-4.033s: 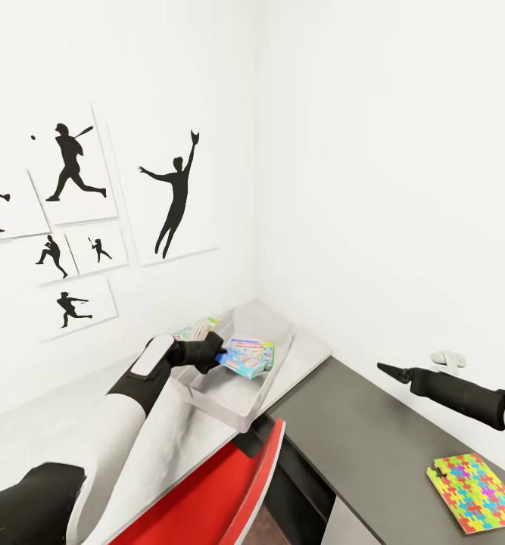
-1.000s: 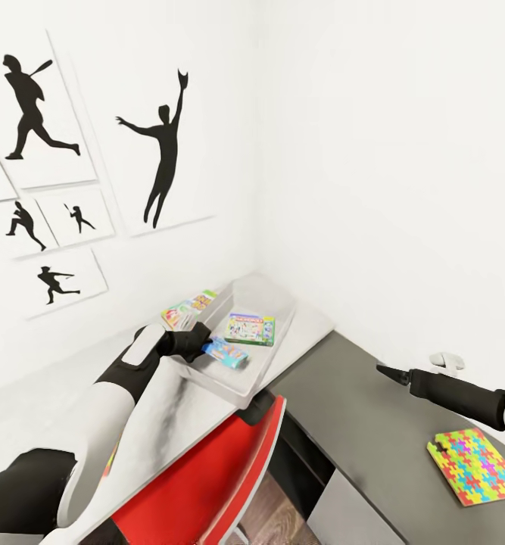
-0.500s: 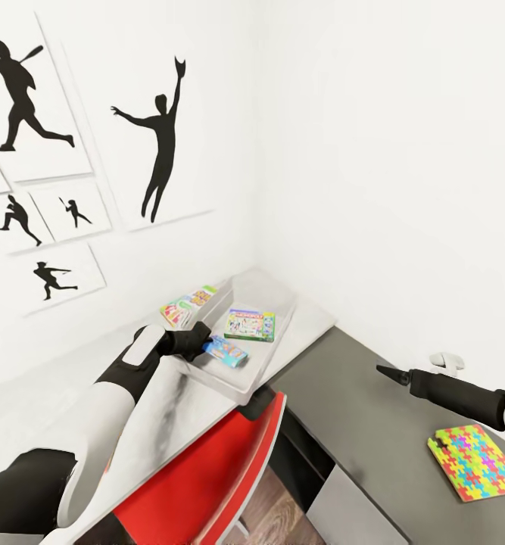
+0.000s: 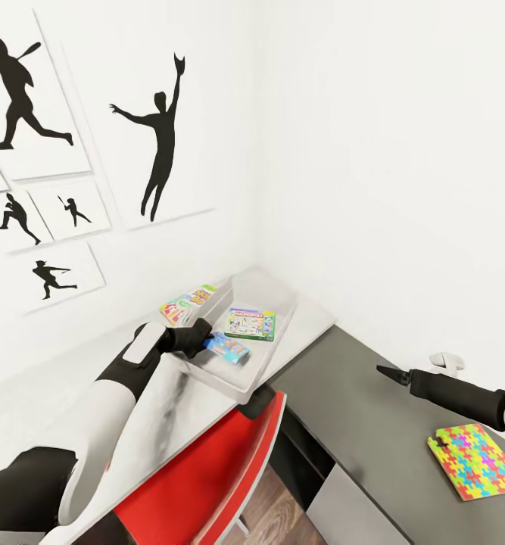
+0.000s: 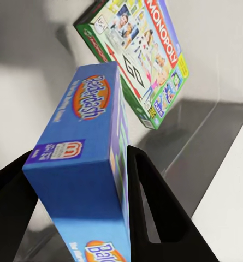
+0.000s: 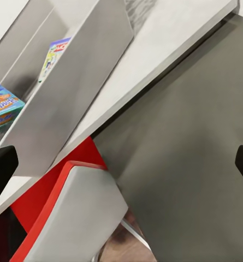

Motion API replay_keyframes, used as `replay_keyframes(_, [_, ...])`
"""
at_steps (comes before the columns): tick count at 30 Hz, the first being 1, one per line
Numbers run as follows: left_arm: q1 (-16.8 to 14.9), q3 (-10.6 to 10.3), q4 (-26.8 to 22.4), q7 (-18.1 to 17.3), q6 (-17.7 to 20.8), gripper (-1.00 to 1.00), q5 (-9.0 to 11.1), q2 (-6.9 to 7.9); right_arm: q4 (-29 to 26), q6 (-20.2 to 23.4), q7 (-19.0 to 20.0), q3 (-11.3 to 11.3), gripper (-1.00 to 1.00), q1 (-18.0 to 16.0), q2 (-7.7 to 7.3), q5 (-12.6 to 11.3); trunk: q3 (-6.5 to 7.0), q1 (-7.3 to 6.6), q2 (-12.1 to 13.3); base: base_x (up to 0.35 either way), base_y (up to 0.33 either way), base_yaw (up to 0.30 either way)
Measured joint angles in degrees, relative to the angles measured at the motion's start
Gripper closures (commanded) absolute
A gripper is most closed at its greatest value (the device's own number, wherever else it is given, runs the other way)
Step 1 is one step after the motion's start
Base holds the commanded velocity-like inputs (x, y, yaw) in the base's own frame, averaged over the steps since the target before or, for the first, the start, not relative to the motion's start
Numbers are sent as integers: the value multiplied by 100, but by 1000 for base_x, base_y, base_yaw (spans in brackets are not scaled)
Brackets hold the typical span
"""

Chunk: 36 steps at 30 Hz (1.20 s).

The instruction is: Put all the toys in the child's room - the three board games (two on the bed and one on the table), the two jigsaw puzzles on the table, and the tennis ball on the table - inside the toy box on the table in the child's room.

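On the table (image 4: 316, 322), the toy box (image 4: 237, 383) already held a Monopoly game (image 4: 250, 324). Your left gripper (image 4: 207, 342) reached inside it, jaws pinching the blue board game (image 5: 94, 158). Your right gripper (image 4: 382, 371) hovered spread wide, near the jigsaw puzzle (image 4: 475, 460) on the dark top.

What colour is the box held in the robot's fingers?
Blue, with an orange logo; the box shows best in the left wrist view.

L gripper (image 4: 207, 342) lowered blue game (image 4: 228, 349) into toy box (image 4: 261, 362); seemingly still gripped.
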Motion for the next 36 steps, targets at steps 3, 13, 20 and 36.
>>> replay_keyframes(3, [-21,-1,-4,-37,1,100,-1,1,1,0,0,2,-100,0,0,0,-1,0,0,0,0,0])
replay_keyframes(13, [-76,-4,-16,-127,5,100,-13,17,1,0,0,5,-100,0,3,-1,-42,0,0,0,0,0])
replay_keyframes(20, [-92,-9,-27,-141,3,100,-20,16,1,0,0,6,-100,0,7,-2,-99,0,1,0,0,0])
replay_keyframes(36, [-126,-12,-100,-327,43,100,-583,8,2,0,0,6,-100,0,4,0,-246,1,0,0,0,0])
